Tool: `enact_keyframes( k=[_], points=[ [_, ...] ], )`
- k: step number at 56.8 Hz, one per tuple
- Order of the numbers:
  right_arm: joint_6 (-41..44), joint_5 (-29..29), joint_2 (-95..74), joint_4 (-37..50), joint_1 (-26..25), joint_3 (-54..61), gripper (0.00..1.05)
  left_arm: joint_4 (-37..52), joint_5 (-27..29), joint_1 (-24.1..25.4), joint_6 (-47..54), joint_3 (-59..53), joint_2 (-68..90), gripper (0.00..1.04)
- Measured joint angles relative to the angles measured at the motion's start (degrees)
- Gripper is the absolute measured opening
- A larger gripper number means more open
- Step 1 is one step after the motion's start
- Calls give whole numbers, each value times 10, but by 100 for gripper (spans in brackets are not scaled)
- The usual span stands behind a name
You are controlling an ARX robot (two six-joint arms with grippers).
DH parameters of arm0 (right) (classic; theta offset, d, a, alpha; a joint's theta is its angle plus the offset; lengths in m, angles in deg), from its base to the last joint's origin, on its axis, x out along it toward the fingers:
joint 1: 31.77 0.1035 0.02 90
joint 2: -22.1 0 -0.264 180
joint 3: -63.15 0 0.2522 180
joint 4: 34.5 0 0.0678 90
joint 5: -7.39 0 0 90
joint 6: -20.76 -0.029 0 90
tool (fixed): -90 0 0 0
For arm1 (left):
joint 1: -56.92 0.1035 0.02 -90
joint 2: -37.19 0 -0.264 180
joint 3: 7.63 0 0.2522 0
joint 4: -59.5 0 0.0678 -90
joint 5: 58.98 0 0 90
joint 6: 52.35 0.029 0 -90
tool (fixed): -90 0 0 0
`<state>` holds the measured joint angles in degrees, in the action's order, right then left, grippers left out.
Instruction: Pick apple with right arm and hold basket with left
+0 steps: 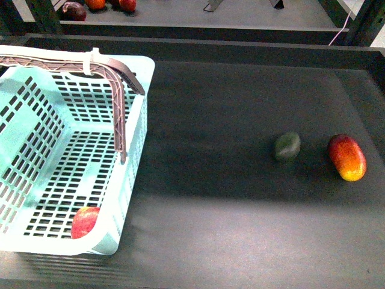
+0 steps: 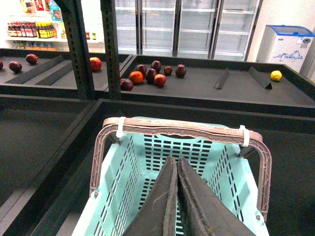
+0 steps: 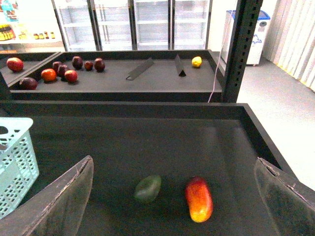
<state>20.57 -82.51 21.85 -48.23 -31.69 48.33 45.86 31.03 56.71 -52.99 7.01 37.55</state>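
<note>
The pale mint basket (image 1: 36, 180) stands at the left of the black shelf, its brownish lattice handle (image 1: 120, 96) raised. The red apple (image 1: 85, 221) lies inside it, in the near right corner. Neither gripper shows in the front view. In the left wrist view my left gripper (image 2: 176, 160) is shut with nothing between its fingers, hanging over the basket (image 2: 123, 191) just short of the handle (image 2: 182, 129); the apple is hidden there. My right gripper (image 3: 173, 162) is open and empty above the shelf, with the basket's corner (image 3: 15, 162) in its view.
A dark green fruit (image 1: 287, 146) and a red-and-yellow elongated fruit (image 1: 347, 157) lie at the right of the shelf, below the right gripper. A raised black rim (image 1: 240, 51) bounds the shelf. A second shelf behind holds several dark red fruits (image 2: 147, 74), and a steel post (image 2: 78, 49) stands there.
</note>
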Motion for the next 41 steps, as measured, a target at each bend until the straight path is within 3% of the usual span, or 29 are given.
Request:
enact_keyframes(
  k=[14, 20, 22, 41],
  points=[
    [0, 0, 0, 0, 0, 0, 96, 0, 0, 0, 0, 0, 0, 76],
    [0, 0, 0, 0, 0, 0, 96, 0, 0, 0, 0, 0, 0, 95],
    [0, 0, 0, 0, 0, 0, 96, 0, 0, 0, 0, 0, 0, 99],
    [0, 0, 0, 0, 0, 0, 96, 0, 0, 0, 1, 0, 0, 98]
  ],
)
